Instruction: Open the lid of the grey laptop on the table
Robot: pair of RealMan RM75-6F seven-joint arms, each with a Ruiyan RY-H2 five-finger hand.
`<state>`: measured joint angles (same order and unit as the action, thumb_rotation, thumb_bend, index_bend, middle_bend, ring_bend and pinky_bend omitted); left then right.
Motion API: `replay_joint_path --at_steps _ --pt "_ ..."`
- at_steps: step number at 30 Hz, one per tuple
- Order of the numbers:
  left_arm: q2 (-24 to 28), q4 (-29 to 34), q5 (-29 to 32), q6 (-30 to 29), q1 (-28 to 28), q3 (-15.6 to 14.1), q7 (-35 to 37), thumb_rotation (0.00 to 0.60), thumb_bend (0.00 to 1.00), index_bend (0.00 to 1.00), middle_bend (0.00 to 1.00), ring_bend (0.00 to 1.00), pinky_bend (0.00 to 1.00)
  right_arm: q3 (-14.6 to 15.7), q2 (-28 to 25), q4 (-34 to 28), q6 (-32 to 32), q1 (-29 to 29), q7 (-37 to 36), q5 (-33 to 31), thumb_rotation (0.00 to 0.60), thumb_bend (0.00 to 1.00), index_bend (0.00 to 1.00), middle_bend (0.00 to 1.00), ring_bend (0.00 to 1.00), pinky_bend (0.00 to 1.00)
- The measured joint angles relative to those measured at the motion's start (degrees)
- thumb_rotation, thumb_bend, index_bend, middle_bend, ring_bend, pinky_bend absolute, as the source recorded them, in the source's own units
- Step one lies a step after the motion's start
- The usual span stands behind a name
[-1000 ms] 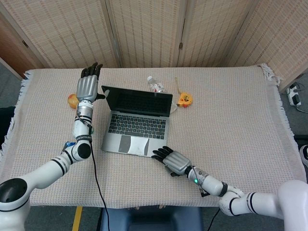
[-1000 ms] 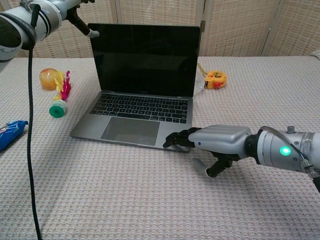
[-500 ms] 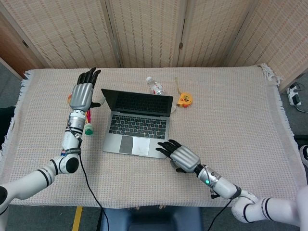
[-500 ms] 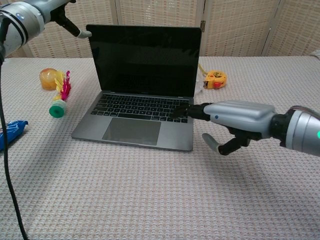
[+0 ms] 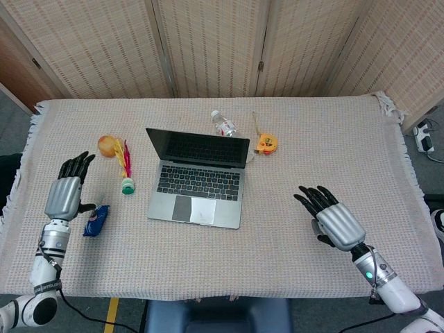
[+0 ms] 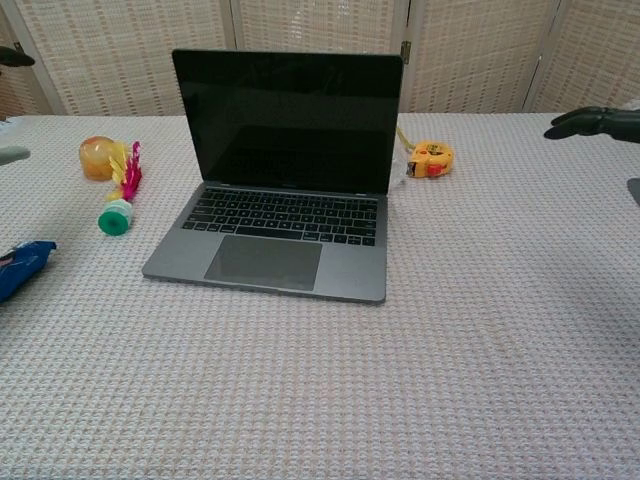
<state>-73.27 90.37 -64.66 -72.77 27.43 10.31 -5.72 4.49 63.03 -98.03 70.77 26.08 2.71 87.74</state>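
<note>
- nearest to the robot, the right hand (image 5: 333,218) hovers over bare cloth at the near right, palm down, fingers spread and holding nothing; it is well apart from the laptop. in the chest view only its dark fingertips (image 6: 590,122) poke in from the right edge.
- the left hand (image 5: 66,195) hangs at the near left, fingers straight and slightly apart, nothing in it. it sits just beside a blue packet (image 5: 95,220), and i cannot tell whether the thumb touches it.
- the blue packet lies flat on the cloth, near the left edge; the chest view shows only one end of it (image 6: 22,265).
- the grey laptop (image 5: 198,186) stands in the middle of the table with its lid up, the screen (image 6: 288,121) dark and close to upright, keyboard and trackpad facing the robot. neither hand touches it.
- left of the laptop lies a shuttlecock-like toy (image 5: 126,165) with a green base toward the robot and red and yellow feathers pointing away.
- just beyond the feathers sits a round orange thing (image 5: 105,144), touching or nearly touching them.
- behind the laptop's lid, a clear plastic bottle (image 5: 223,124) lies on its side, partly hidden by the lid.
- to the right of the bottle, a yellow tape measure (image 5: 266,143) rests near the lid's far right corner, a strip of tape curling away from it.
- all of it sits on a beige woven tablecloth (image 5: 333,152) with fringed ends.
- at the far side stands a folding woven screen (image 5: 208,41).
</note>
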Motion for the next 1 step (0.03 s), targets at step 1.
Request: replay_joint_path --at_steps 1 --pt "0.5 0.5 -1.2 -1.9 -1.8 -1.1 0.6 0.600 0.36 0.03 0.07 0.00 0.00 0.1 -0.4 0.0 1.3 -1.0 0.0 0.1 0.600 0.78 0.00 0.02 0.06 0.00"
